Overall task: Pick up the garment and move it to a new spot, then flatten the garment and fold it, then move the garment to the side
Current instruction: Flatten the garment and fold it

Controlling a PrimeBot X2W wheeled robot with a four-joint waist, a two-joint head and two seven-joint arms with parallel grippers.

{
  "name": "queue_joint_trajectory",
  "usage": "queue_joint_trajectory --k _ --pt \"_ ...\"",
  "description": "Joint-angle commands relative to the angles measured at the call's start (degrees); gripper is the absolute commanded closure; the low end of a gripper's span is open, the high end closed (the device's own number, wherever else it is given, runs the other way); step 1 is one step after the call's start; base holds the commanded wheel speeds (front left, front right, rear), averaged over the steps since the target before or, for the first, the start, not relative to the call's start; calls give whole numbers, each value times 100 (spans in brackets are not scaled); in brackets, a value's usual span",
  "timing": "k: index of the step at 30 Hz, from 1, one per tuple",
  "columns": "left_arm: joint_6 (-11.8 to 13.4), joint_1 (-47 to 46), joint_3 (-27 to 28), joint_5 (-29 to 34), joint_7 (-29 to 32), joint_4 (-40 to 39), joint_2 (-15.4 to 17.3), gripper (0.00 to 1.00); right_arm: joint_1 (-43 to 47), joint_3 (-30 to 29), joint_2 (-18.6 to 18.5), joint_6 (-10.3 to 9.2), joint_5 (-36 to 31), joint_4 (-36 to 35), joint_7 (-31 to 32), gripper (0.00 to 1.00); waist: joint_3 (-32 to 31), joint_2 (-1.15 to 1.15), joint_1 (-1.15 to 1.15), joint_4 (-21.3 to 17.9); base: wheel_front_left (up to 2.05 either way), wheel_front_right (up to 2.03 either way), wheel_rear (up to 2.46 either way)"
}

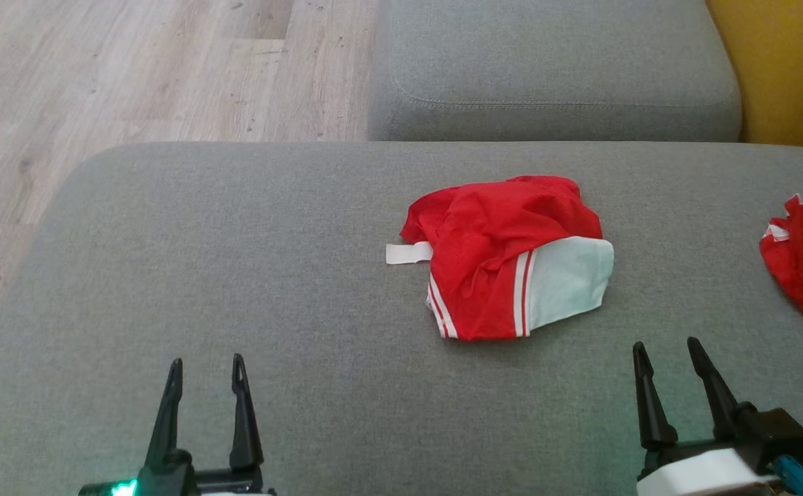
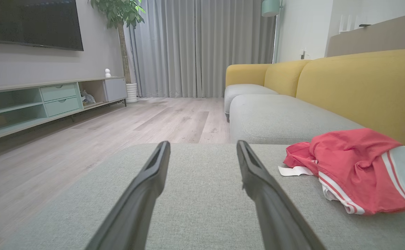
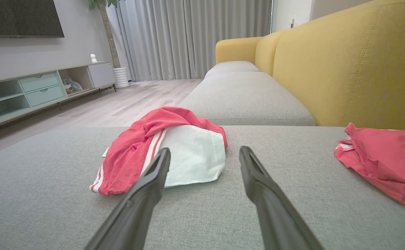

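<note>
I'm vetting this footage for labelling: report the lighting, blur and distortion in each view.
Head view: soft, even light, a faint shadow under the red-and-white garment, a green glow by the left gripper. Left wrist view: wide-angle, the near fingers loom large and soft-edged. Right wrist view: same stretch, reds washed to pink on the second red garment.
</note>
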Motion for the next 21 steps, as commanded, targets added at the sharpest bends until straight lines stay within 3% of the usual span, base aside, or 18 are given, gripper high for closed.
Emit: queue_joint_trajectory --k 1,11,21 --pt "23 -132 137 8 -53 -175 -11 0 -155 148 -33 -4 35 -149 -21 0 2 0 0 -7 0 0 0" --pt "-65 -174 -62 138 -53 -143 -11 0 -201 199 -33 -4 -2 -192 -21 0 109 0 0 -315 0 0 0" --pt "-264 -1022 -821 633 -53 531 -12 0 -404 341 -33 -4 -96 -318 -21 0 604 0 0 -1171 0 0 0"
